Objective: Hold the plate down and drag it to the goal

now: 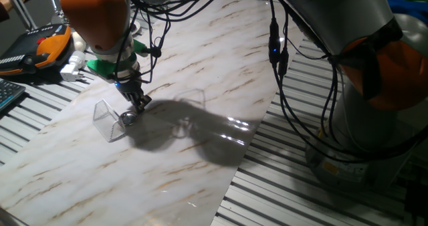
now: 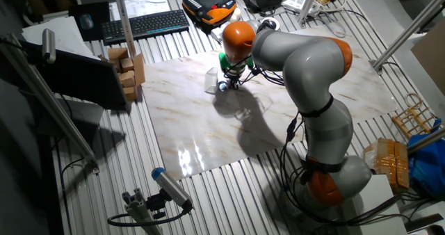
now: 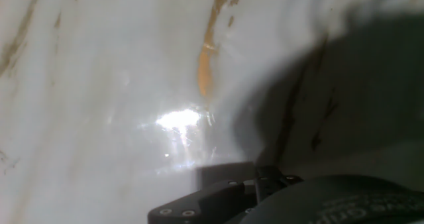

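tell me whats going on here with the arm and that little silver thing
The arm's tool is down right beside the plate, a tiny shiny disc on the marble board. The disc sits right at the open side of the goal, a wire-mesh wedge, so the drag looks almost finished.

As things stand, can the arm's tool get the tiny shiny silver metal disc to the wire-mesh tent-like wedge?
Probably yes: the tool sits next to the disc, right beside the wedge, with only bare marble between.
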`<state>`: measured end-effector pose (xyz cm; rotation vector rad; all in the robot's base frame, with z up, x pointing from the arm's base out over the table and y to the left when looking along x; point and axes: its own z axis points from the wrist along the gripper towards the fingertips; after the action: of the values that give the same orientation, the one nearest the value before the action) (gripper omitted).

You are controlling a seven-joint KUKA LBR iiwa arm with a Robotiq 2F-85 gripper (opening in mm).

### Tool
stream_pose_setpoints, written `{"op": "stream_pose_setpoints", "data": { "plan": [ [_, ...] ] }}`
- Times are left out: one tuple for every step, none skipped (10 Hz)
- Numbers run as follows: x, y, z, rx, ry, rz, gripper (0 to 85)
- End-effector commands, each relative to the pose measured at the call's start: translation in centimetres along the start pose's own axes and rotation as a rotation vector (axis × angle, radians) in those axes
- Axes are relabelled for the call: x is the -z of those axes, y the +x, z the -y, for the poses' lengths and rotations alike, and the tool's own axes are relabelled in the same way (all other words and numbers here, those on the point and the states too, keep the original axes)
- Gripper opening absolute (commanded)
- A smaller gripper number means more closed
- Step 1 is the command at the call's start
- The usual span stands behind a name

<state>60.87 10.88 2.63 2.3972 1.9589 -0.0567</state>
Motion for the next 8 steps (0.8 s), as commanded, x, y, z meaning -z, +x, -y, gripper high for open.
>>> {"op": "stream_pose_setpoints", "data": {
  "plan": [
    [0.0,0.0,0.0,-0.005,0.004,0.001,0.0],
    [0.0,0.0,0.0,-0.017,0.009,-0.006,0.0],
    [-0.1,0.1,0.0,-0.026,0.01,-0.01,0.0],
    [-0.1,0.3,0.0,-0.032,0.012,-0.012,0.0],
    [0.0,0.5,0.0,-0.038,0.017,-0.012,0.0],
    [0.0,0.8,0.1,-0.046,0.021,-0.012,0.0],
    [0.1,1.0,0.1,-0.05,0.025,-0.013,0.0],
    [0.1,1.2,0.1,-0.053,0.026,-0.016,0.0]
  ]
}}
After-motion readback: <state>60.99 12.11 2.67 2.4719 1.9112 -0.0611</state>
